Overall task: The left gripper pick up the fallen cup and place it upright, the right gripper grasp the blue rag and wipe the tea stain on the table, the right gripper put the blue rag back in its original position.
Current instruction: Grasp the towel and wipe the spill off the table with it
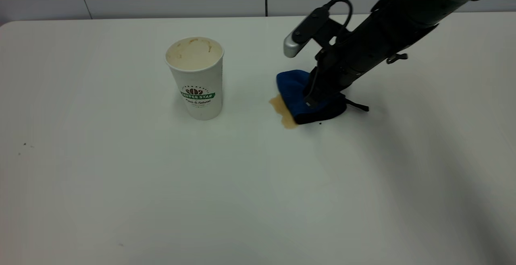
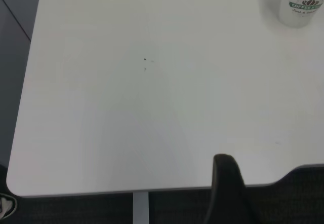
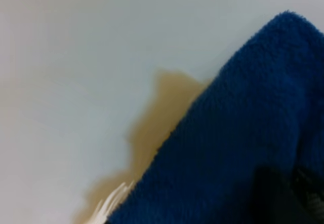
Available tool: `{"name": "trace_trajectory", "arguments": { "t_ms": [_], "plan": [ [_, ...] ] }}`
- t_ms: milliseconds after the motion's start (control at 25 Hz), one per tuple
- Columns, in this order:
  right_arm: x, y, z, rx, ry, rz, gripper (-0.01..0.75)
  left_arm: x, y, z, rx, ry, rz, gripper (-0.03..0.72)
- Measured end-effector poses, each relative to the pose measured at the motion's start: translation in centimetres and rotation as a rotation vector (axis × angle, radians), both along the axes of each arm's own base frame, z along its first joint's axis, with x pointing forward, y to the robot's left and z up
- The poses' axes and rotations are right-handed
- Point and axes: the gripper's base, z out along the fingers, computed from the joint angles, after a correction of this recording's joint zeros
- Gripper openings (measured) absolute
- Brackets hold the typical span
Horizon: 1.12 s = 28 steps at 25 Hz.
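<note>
1. White table [image 1: 121,184], pale wall behind; cup [image 1: 196,77] already upright.
2. Right gripper [image 1: 318,96] pressed into blue rag [image 1: 296,92] beside tea stain [image 1: 282,112]; jaws shut on it.
3. Best dragged flat across stain, pressure kept even.
4. Left gripper [image 2: 225,188] parked near the table's edge, jaws unclear.

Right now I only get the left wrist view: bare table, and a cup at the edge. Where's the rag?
Observer: The blue rag lies on the table to the right of the cup, with the right gripper down on it.
Operator: Is the spill wiped up?
Observer: No. A brown tea stain shows at the rag's left edge.
Operator: Anything in the cup?
Observer: It stands upright, with pale residue on the inside.
</note>
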Motion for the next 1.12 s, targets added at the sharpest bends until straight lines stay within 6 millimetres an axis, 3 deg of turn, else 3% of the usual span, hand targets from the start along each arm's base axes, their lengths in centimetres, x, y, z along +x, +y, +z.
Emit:
{"name": "trace_trajectory", "arguments": {
  "t_ms": [240,400,520,680,960,1120],
  "plan": [
    [-2.2,4.5,-0.2,0.079,0.083,0.149,0.044,0.0,0.0,0.0,0.0,0.0,0.0,0.493],
    [-3.6,5.0,-0.1,0.096,0.199,0.24,0.044,0.0,0.0,0.0,0.0,0.0,0.0,0.493],
    [-4.0,3.4,0.1,0.019,0.299,0.281,0.044,0.0,0.0,0.0,0.0,0.0,0.0,0.493],
    [-3.3,0.3,0.6,-0.09,0.371,0.156,0.044,0.0,0.0,0.0,0.0,0.0,0.0,0.493],
    [-0.5,-5.2,1.1,-0.184,0.24,-0.133,0.044,0.0,0.0,0.0,0.0,0.0,0.0,0.493],
    [0.6,-9.3,1.2,-0.176,0.21,-0.275,0.044,0.0,0.0,0.0,-0.001,0.0,0.001,0.493]
  ]
}}
